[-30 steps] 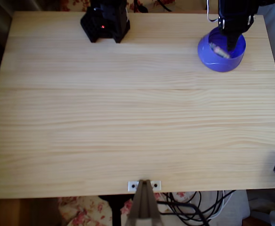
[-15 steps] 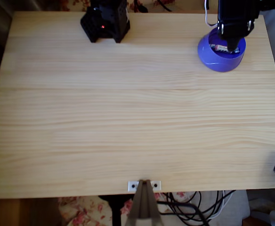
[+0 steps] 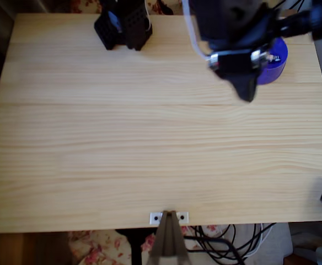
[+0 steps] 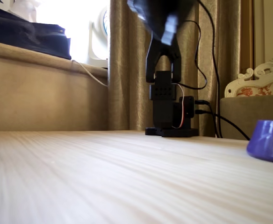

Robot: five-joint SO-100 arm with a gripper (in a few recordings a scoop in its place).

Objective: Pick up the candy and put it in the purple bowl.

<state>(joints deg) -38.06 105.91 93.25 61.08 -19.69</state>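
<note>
Candy in the bowl, arm raised high over the table

You're looking down from the overhead view at a pale wooden table [image 3: 150,143], and your arm [image 3: 232,27] is big, dark and blurred in the upper right of the frame, riding close under the camera. The gripper [image 3: 247,88] tapers to a dark point aimed toward the bottom of the frame, hanging over bare wood just left of the purple bowl [image 3: 277,63]. Whether those fingers are spread or pressed together, you cannot tell: they merge into one blurred wedge, and nothing shows pinched at the tip.

The bowl sits in the upper right corner of the table, mostly covered by the arm, with its right side and part of the rim peeking out. Right at the edge of the arm, inside the bowl's rim, a small pale scrap with dark specks shows, and that looks like the candy [image 3: 272,56], lying in the bowl apart from the gripper.

Over in the low fixed view, the bowl [image 4: 269,140] stands at the right edge of the frame on the tabletop [image 4: 104,177], its inside hidden from this angle. The arm's base [image 4: 167,112] stands upright at the far edge of the table before the curtains [image 4: 127,65], and a blurred dark part of the arm [image 4: 160,14] fills the top centre of the frame, well above the wood.
</note>
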